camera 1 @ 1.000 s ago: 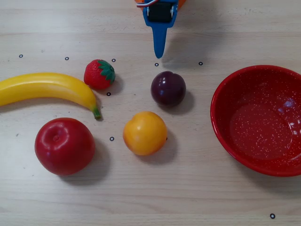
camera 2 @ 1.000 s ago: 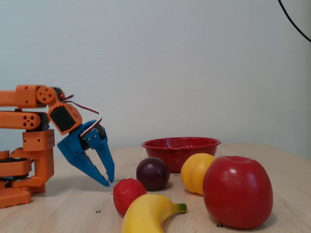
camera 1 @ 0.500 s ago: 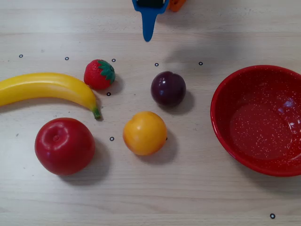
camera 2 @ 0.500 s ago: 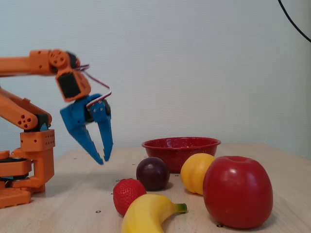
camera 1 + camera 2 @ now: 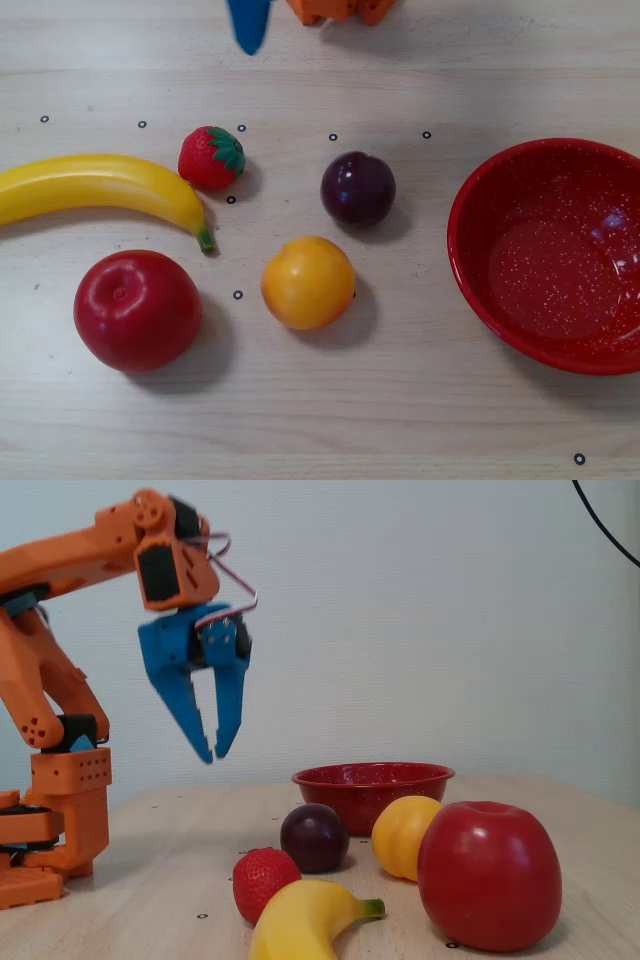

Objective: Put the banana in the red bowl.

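Note:
The long yellow banana [image 5: 100,188] lies on the table at the far left of the overhead view, its green stem tip pointing right. In the fixed view it lies at the front [image 5: 300,925]. The big red speckled bowl [image 5: 478,235] stands empty at the right edge; in the fixed view it stands at the back [image 5: 338,794]. My blue gripper [image 5: 214,754] hangs in the air above the table, fingertips together and holding nothing. Only its tip shows at the top of the overhead view [image 5: 249,42], far from the banana.
Between banana and bowl lie a strawberry [image 5: 212,158], a dark plum [image 5: 358,188], a round yellow-orange fruit [image 5: 308,283] and a red apple [image 5: 137,310]. The orange arm base [image 5: 55,810] stands at the left of the fixed view.

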`<state>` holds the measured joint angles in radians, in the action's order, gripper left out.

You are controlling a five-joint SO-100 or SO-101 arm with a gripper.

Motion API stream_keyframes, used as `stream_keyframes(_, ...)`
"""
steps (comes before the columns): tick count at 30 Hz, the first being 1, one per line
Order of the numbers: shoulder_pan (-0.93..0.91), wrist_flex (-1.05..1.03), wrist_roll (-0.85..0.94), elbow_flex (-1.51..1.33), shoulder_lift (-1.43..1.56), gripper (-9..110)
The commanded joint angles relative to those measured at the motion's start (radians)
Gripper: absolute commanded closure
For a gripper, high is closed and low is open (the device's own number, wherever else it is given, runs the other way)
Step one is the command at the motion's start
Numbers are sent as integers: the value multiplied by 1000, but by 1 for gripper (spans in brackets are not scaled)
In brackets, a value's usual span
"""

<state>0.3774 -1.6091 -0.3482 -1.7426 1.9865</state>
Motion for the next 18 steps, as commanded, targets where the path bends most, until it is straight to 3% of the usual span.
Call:
stream_keyframes(1, 40, -40, -74, 173, -17, 101)
stream_keyframes(18, 279, -287, -354, 831, -548, 97)
